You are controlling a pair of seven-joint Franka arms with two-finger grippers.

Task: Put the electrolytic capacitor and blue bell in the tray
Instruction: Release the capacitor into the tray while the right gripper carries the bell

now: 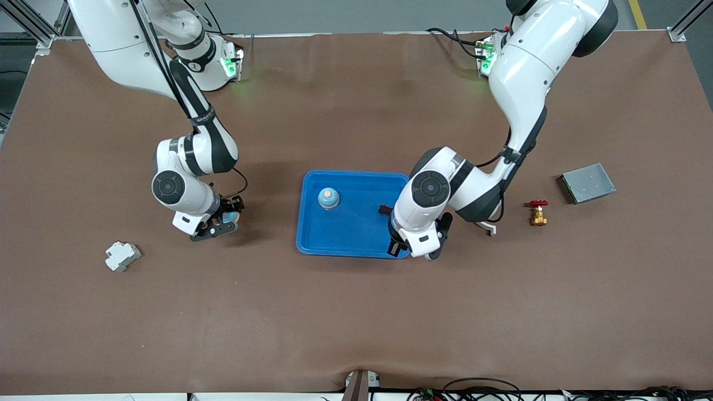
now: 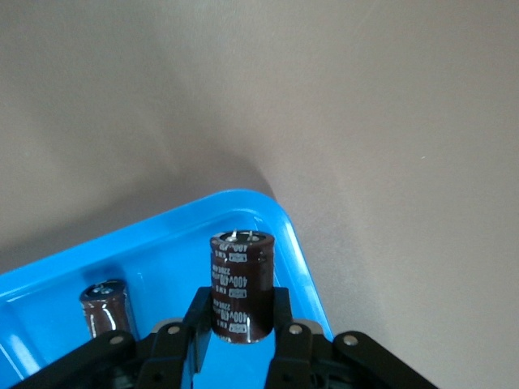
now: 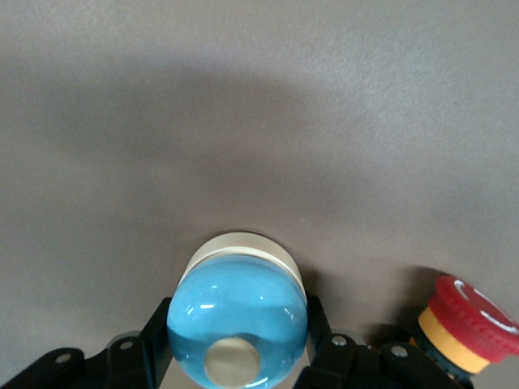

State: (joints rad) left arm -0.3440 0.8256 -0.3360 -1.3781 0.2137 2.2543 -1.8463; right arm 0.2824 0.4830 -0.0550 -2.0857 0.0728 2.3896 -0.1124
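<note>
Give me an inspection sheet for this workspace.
Surface: brown table mat.
Job's things: shallow bright blue plastic tray holds a blue dome bell and a dark brown cylindrical capacitor.
Clutter: white circuit breaker, brass valve with red handle, grey metal box, red-and-yellow push button.
Grippers: left gripper shut on second capacitor over tray's corner; right gripper shut on second blue bell beside the button.
Cables: black cables at table's edge nearest the camera.
Surroundings: aluminium frame posts.

This looks like a robotics lab: two white arms bolted along one edge of a wide brown counter (image 1: 356, 312), aluminium framing (image 1: 33, 28) at the corners, loose cables (image 1: 479, 390) along the near edge, and stray industrial parts like a circuit breaker (image 1: 122, 256) and brass valve (image 1: 538, 213).
</note>
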